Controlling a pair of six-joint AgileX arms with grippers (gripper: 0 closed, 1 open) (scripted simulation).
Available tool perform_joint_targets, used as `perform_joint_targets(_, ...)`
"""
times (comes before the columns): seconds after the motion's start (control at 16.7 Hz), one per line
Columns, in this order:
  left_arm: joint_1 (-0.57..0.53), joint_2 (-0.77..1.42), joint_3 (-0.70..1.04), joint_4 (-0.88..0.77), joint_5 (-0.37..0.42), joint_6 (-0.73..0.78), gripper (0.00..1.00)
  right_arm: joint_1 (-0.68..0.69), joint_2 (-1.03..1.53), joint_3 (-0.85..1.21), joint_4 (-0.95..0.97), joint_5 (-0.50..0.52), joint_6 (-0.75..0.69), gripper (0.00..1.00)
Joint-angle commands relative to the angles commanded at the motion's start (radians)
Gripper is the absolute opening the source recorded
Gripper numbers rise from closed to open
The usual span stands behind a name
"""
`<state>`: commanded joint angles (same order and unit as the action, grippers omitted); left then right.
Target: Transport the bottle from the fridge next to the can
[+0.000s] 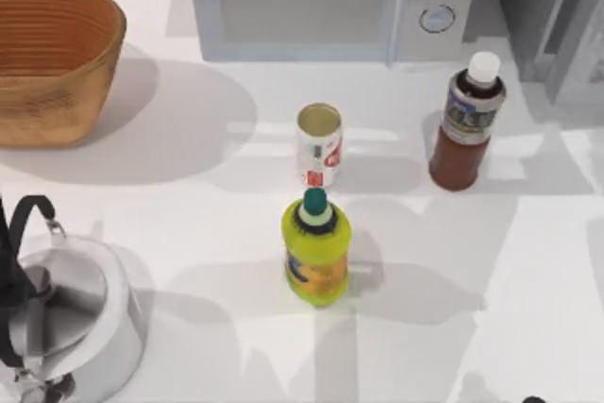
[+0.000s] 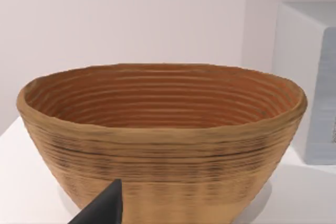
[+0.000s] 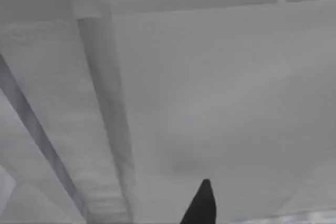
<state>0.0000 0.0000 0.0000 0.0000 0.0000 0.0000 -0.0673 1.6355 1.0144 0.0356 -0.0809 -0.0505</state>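
The bottle point(image 1: 467, 125) stands upright on the white table point(image 1: 189, 148), out of the fridge point(image 1: 552, 21), whose grey body fills the table's 1 o'clock corner in the top view. The bottle is at about 2 o'clock from the table's middle, just in front of the fridge and of the microwave point(image 1: 330, 2), which stands along the 12 o'clock edge. Its white cap is on.

The can point(image 1: 319, 145) stands upright near the middle of the table, at 9 o'clock from the bottle and well apart from it. A yellow-green bottle point(image 1: 316, 247) with a teal cap stands just at 6 o'clock from the can, close to it.

A woven basket point(image 1: 52, 58) sits at the 10 o'clock corner, and a steel kettle point(image 1: 71, 313) with a black handle at the 8 o'clock corner.

In the left wrist view a dark fingertip point(image 2: 102, 208) of the left arm shows in front of the basket point(image 2: 163, 145), with the side of the microwave point(image 2: 310, 82) beyond it; whether the left jaws are apart or together I cannot tell. In the right wrist view a dark fingertip point(image 3: 202, 205) of the right arm points at the pale panel and grey frame of the fridge point(image 3: 220, 103); the state of the right jaws cannot be told either.
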Motion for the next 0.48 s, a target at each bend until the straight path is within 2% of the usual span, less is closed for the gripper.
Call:
perform_joint_targets(0.12,0.0,0.0,0.0,0.0,0.0,0.0,1.0,0.039,-0.016,-0.018,0.02,0.038,0.035,1.0)
perform_joint_targets(0.48,0.0,0.0,0.0,0.0,0.0,0.0,1.0,0.026,0.001,-0.008,0.017,0.048,0.034,1.0)
